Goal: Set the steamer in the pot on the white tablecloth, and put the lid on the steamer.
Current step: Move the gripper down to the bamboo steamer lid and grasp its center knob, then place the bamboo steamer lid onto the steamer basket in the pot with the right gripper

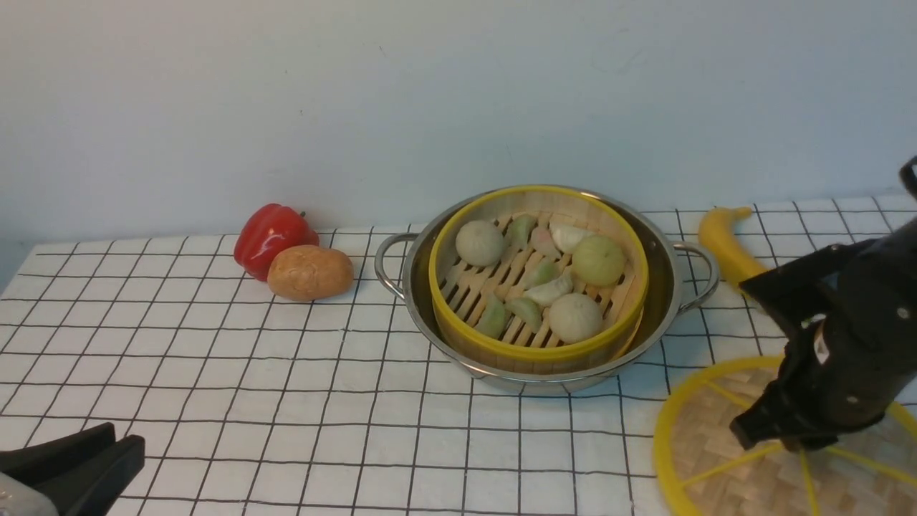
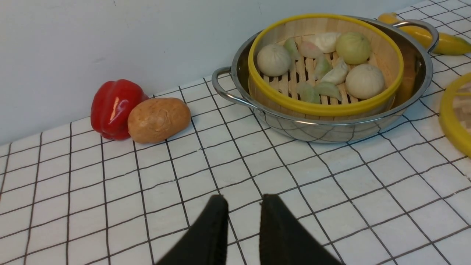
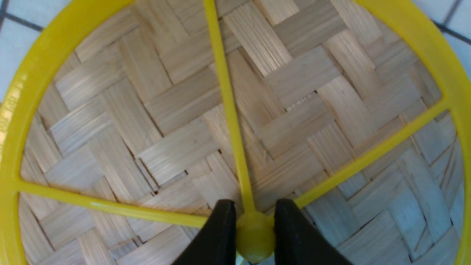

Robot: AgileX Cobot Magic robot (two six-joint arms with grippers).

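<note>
The steamer (image 1: 544, 208), with dumplings and buns on its slatted floor, sits inside the pot (image 1: 663, 287) on the white tablecloth (image 1: 286, 401); both also show in the left wrist view, steamer (image 2: 323, 108) and pot (image 2: 331, 130). The lid (image 1: 716, 444) lies at the front right, top side up. My right gripper (image 1: 781, 438) is over its middle, shut on the yellow centre knob (image 3: 255, 235) of the lid (image 3: 294, 92). The lid is still on the cloth. My left gripper (image 1: 127, 438) is low at the front left, empty, jaws a little apart (image 2: 241, 200).
A red bell pepper (image 1: 272, 236) and a brown potato (image 1: 309, 272) lie together left of the pot, near the wall. A banana (image 1: 720, 240) lies right of the pot, behind my right arm. The lid's rim (image 2: 454, 114) shows in the left wrist view.
</note>
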